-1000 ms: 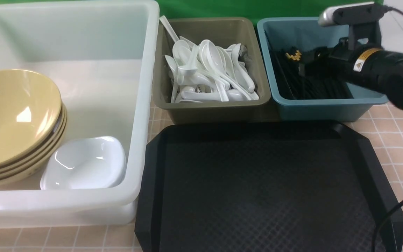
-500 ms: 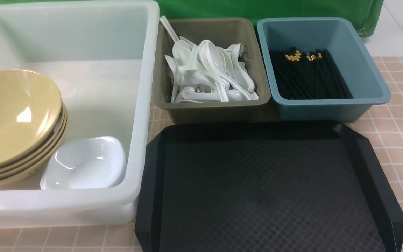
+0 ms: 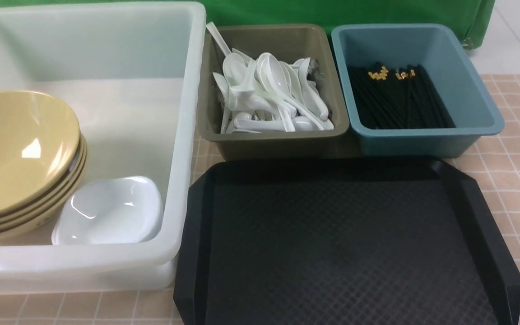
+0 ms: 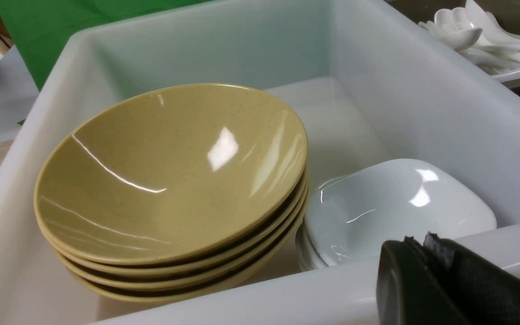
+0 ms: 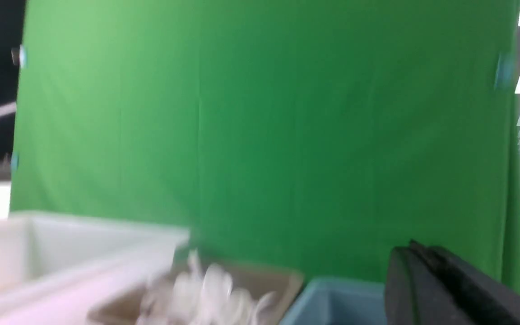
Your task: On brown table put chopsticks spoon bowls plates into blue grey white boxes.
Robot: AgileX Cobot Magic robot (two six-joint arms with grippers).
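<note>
Front view shows yellow bowls [image 3: 16,153] stacked beside white plates [image 3: 111,210] in the white box [image 3: 183,135], black chopsticks [image 3: 397,99] in the blue box [image 3: 481,113]. Left gripper [image 4: 422,243] is pressed together at the white box's rim; right gripper [image 5: 415,253], blurred, seems nearly shut, probably holding something.

Front view looking down and forward over black tray [image 3: 341,253] and three bins; left wrist view close above the white bin [image 4: 377,90], on yellow bowls [image 4: 169,180]; right wrist view, blurred, farther back, facing green backdrop [image 5: 264,126]; white bin shared by all.
</note>
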